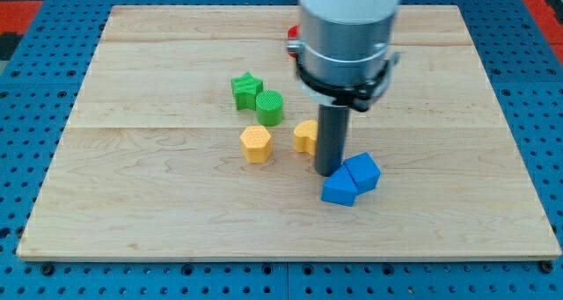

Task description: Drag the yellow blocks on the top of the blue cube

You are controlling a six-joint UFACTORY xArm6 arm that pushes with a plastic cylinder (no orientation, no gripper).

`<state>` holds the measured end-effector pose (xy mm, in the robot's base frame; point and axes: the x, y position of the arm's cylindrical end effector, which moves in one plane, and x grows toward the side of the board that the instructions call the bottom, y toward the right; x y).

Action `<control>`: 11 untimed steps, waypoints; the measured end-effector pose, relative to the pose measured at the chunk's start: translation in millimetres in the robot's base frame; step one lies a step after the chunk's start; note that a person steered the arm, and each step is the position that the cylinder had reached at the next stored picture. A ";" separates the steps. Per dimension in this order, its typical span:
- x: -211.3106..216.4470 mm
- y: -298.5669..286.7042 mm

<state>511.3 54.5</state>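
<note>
- Camera view: my tip (328, 171) is sitting between the second yellow block (305, 135) on its left and the blue cube (362, 171) on its right, close to both; it is a bare rod, holding nothing.
- The yellow hexagonal block (256, 143) is lying further left, apart.
- A blue block (339, 190) is touching the cube's near-left side.
- The green star (246, 90) and green cylinder (270, 107) are sitting together, farther back.
- The wooden board (158, 212) is offering open room near and right.
- The arm is hiding most of a red block (291, 35) and part of the second yellow block.
</note>
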 end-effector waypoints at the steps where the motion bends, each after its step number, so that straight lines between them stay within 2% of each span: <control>1: 9.3 -104.7; 2: 1.2 -181.4; 3: -19.8 -136.5; 4: -23.8 -46.0; 5: -23.8 -35.2; 6: -6.3 -145.8; 7: -40.6 -155.0; 8: -61.8 -89.3; 9: -52.8 -1.7; 10: -52.8 -14.5; 11: -40.2 -61.0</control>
